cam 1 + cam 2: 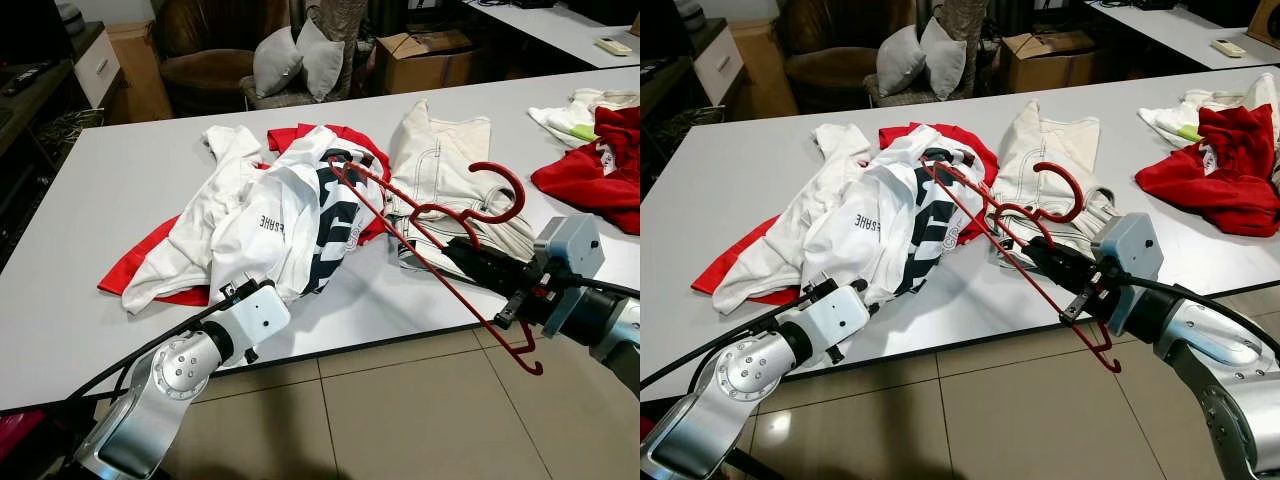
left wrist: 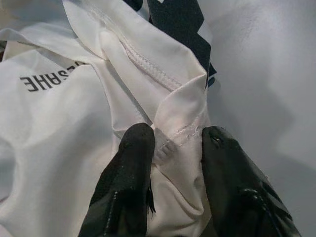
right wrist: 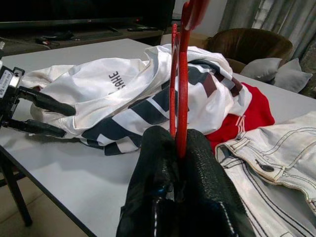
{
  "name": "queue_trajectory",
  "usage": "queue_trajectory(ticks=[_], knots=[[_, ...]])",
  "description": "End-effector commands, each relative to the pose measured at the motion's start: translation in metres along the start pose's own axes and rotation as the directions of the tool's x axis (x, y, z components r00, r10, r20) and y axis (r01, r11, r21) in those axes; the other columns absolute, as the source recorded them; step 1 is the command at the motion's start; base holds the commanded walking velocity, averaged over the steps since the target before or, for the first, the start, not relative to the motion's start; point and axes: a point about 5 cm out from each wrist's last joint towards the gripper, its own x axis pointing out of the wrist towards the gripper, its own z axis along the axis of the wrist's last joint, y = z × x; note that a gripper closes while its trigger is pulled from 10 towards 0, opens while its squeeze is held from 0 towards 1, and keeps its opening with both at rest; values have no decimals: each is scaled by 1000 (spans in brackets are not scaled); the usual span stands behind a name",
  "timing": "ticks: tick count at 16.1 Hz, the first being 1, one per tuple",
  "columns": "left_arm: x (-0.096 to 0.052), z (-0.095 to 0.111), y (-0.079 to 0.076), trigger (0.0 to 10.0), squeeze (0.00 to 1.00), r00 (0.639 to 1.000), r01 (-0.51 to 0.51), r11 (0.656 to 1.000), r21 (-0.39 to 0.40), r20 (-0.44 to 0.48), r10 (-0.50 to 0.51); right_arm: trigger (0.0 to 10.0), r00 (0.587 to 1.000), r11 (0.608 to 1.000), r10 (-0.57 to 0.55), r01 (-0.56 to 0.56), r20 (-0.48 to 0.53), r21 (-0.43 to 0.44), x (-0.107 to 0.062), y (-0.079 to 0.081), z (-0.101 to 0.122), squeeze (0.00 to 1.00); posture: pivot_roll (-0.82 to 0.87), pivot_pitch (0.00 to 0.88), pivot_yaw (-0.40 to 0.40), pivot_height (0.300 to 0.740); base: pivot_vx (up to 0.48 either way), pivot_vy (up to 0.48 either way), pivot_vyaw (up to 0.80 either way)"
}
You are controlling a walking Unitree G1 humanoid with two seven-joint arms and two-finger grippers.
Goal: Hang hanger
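On the white surface (image 1: 120, 190) lies a white shirt (image 1: 270, 225) with dark stripes, heaped over a red garment (image 1: 150, 255). The left gripper (image 2: 173, 143) sits at the shirt's 6 o'clock edge, its fingers (image 2: 131, 168) open around a fold of the hem. The right gripper (image 3: 175, 148) has its fingers clamped on the red hanger (image 1: 440, 235), holding it tilted above the surface at the shirt's 3 o'clock, one end reaching over the shirt, the hook toward 2 o'clock. Pale jeans (image 1: 440, 170) lie under the hanger. More red and white clothes (image 1: 590, 150) sit at 2 o'clock.
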Motion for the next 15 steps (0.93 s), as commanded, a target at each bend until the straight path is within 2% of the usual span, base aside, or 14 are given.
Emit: queue_trajectory(ticks=[1, 7, 10, 12, 15], knots=[[0, -4, 3, 0, 0, 1000, -15, 1000, -5, -24, 15, 10000, 1000, 1000, 13, -12, 13, -16, 0, 4, 2, 0, -229, 0, 80, 740, 0, 0, 0], [1, -1, 5, 0, 0, 999, -41, 999, -4, 6, 41, 10000, 1000, 1000, 15, -15, 10, -16, 0, 4, 2, 0, -226, 0, 72, 740, 0, 0, 0], [1, 6, 9, 0, 0, 996, -69, 998, 8, 60, 69, 10000, 1000, 1000, 16, -16, 9, -19, 0, 3, 2, 0, -225, 0, 71, 740, 0, 0, 0], [0, 9, 14, 0, 0, 991, -97, 995, 18, 89, 95, 10000, 1000, 1000, 11, -11, 12, -24, 0, 0, 2, 0, -223, 0, 71, 740, 0, 0, 0], [-2, 6, 31, 0, 0, 987, -133, 990, 39, 97, 129, 10000, 1000, 1000, -1, 2, 22, -29, 1, 0, 3, 0, -222, 0, 73, 740, 0, 0, 0]])
